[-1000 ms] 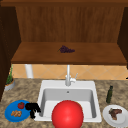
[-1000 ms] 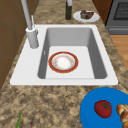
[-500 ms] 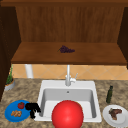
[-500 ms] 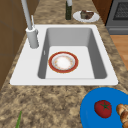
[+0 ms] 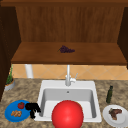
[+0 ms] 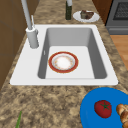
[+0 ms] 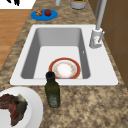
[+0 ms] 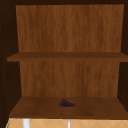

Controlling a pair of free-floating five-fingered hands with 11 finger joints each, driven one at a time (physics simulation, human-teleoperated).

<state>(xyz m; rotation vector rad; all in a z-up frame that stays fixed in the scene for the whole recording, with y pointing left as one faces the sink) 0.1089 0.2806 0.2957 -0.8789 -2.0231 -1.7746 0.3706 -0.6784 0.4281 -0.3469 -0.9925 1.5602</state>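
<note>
– Nothing is seen to have been moved since a second ago: the left hand (image 5: pixel 32 109) is held in the same place, and no object has been shifted.

– Where is that black hand placed?

– It is found at the right rim of the round blue plate (image 5: pixel 9 113), on the speckled stone counter just left of the white sink (image 5: pixel 44 86). Whether it is spread or closed cannot be told.

– What is nearest to it?

– A small red tomato (image 5: pixel 21 105) is laid on that plate, close to the hand but apart from it, with brown crusty pieces (image 5: pixel 16 113) beside it.

– How would the tomato be judged to handle?

– It is probably light, smooth-skinned and a little slippery, and soft enough to be bruised. It would best be taken round its sides, with gentle pressure only.

– And elsewhere?

– A red-rimmed white dish (image 6: pixel 63 62) is lying flat in the basin, and a dark green glass bottle (image 5: pixel 109 94) is stood to the sink's right.
</note>
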